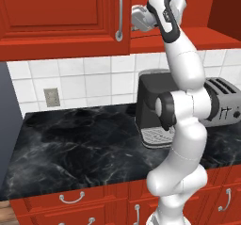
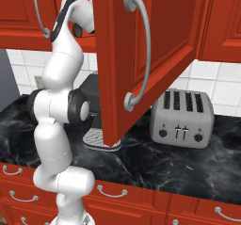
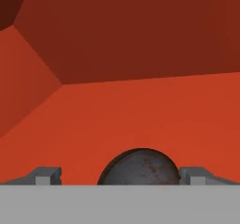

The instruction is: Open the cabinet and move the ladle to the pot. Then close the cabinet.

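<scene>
Kitchen counter scene, read left to right. At far left, the glossy red wall cabinet (image 1: 61, 17) with raised-panel doors has its left door shut, a long silver bar handle (image 1: 119, 12) running down that door's right edge. Below it lie a white tiled backsplash with a grey wall outlet (image 1: 52, 97) and a black marble countertop (image 1: 75, 148), over low red drawers with curved silver handles. At centre, my white arm with dark joints rises from the base and bends up into the cabinet's open compartment, in front of a black coffee machine (image 1: 153, 111) that stands on the counter. The right cabinet door (image 2: 141, 54) is swung wide open toward the right base camera. At right, a silver four-slot toaster (image 2: 181, 118) sits on the counter just beside the coffee machine.

Inside the cabinet, seen along my hand: red walls and a red shelf floor. My gripper (image 3: 121, 176) has its two fingers spread wide and holds nothing. Between the left fingertip (image 3: 44, 176) and the right one rises a dark grey rounded dome (image 3: 139, 168), low in the view; I cannot tell whether it is the bowl of the ladle. The pot I cannot place.
</scene>
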Controlling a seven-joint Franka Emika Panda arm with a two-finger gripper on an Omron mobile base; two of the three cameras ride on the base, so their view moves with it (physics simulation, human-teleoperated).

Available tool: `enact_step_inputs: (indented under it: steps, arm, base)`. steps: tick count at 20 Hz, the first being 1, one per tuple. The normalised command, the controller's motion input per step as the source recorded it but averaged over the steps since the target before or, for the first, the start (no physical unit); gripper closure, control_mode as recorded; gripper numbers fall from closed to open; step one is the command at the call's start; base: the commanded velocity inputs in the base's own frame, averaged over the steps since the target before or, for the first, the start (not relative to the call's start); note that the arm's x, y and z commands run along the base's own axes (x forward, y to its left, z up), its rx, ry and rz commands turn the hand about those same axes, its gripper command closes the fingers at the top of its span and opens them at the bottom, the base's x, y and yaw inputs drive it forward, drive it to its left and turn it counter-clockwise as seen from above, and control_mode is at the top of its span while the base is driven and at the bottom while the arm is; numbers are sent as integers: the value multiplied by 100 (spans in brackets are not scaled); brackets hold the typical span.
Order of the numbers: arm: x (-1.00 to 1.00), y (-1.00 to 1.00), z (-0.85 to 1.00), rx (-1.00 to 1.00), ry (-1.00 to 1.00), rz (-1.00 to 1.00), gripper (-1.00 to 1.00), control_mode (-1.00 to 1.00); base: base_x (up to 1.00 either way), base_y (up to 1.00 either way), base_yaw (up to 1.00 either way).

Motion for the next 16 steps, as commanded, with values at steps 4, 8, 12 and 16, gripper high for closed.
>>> enact_step_inputs:
  steps: [4, 8, 12, 16]
  arm:
    - [0, 2, -3, 0, 4, 0, -100, -100]
    - [0, 2, -10, 0, 2, 0, -100, -100]
    - [0, 3, -16, 0, 2, 0, -100, -100]
    - [0, 8, -12, 0, 0, 0, -100, -100]
  base:
    - [0, 0, 0]
    - [0, 0, 0]
    - [0, 0, 0]
    - [0, 0, 0]
